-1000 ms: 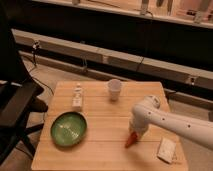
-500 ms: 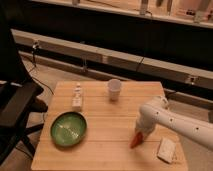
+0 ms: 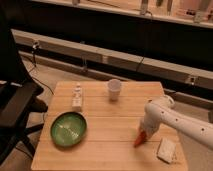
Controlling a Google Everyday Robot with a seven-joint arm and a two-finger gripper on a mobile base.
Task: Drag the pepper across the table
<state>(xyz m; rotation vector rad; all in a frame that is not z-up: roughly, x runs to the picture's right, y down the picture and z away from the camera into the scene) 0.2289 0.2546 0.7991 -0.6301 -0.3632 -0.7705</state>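
Note:
The small red-orange pepper [image 3: 138, 139] lies on the light wooden table [image 3: 105, 125], toward its front right. My gripper [image 3: 144, 133] comes down from the white arm at the right and sits right on the pepper's upper end, covering part of it. The pepper's tip points toward the front edge of the table.
A green bowl [image 3: 68, 129] sits at the front left. A small white bottle [image 3: 77, 96] stands behind it. A white cup [image 3: 114, 89] stands at the back middle. A white flat packet [image 3: 166, 149] lies at the front right corner. A black chair [image 3: 15, 110] is left of the table.
The gripper and the pepper have moved together to the right, closer to the white packet.

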